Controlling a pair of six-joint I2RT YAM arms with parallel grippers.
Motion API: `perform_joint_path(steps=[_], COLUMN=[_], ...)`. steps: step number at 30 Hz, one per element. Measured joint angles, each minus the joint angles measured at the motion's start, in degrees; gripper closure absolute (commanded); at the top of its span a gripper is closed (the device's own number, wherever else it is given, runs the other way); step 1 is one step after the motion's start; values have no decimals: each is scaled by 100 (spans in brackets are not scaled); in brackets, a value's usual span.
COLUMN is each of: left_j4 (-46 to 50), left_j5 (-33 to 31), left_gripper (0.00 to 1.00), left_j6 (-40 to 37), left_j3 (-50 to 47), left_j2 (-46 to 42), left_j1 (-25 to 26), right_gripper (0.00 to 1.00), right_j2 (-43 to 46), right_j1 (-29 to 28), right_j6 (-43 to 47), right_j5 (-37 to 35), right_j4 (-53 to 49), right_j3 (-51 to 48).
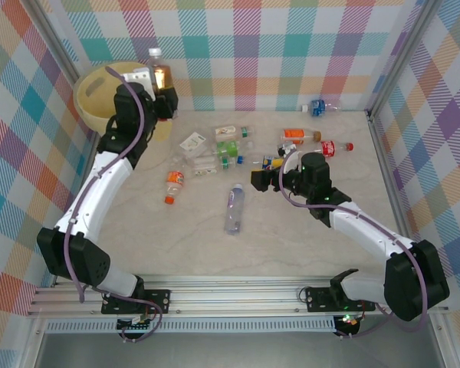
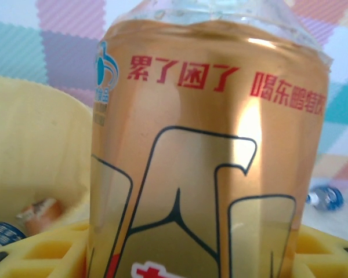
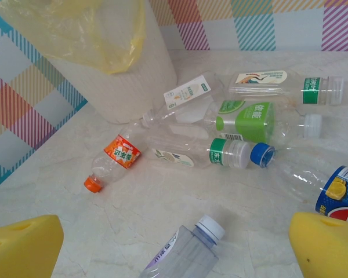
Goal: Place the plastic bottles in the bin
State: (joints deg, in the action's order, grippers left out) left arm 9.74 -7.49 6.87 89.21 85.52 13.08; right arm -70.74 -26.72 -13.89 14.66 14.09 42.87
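**A:** Starting at the upper left of the top view?

**B:** Pale yellow round plastic bin (image 1: 92, 96) there, against the plaid wall. Just right of it, left gripper (image 1: 163, 93) clamped on an upright clear plastic bottle with a gold-brown label (image 1: 160, 75), white cap on top.

**A:** Backed up by the left wrist camera?

**B:** Yes. Gold label with red characters close up in the centre, yellow foam pads (image 2: 40, 252) at the lower corners on either side of it. At lower left, a look past the bin's rim: a blurred orange-and-white bottle (image 2: 40, 209) and a blue-labelled bottle (image 2: 3, 234), apparently inside. Too small to make out from above.

**A:** Middle of the table?

**B:** Loose bottles lying flat: an orange-capped bottle with an orange label (image 1: 173, 186), a cluster of green-labelled bottles (image 1: 228, 146), a clear bottle with a purple label (image 1: 234, 207).

**A:** Right side?

**B:** Right gripper (image 1: 262, 173) spread wide, gripping nothing. From its wrist camera, yellow pads at both lower corners, the purple-labelled bottle's white cap low between them, touching neither. Further right from above, red-labelled bottles (image 1: 333, 147). At the back wall, a blue bottle (image 1: 320, 106).
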Motion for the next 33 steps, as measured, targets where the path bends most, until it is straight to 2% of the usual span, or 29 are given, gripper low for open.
perform_joint_path(steps=[9, 17, 28, 33], left_j4=[-260, -190, 935, 1451], left_j5=[-603, -1241, -2096, -2365], left_gripper=[56, 56, 58, 54], left_j6=[92, 127, 588, 815], left_j3=[400, 1045, 1676, 1803], left_j2=[417, 1325, 1915, 2013], left_j1=[-529, -892, -1174, -1272], right_gripper=[0, 0, 0, 0], right_j2=[0, 0, 2, 0], right_j1=[0, 0, 0, 0], right_j6=[2, -2, -2, -2], right_j5=[-4, -48, -74, -111], right_j4=[-11, -122, -321, -361], right_j3=[37, 46, 63, 66])
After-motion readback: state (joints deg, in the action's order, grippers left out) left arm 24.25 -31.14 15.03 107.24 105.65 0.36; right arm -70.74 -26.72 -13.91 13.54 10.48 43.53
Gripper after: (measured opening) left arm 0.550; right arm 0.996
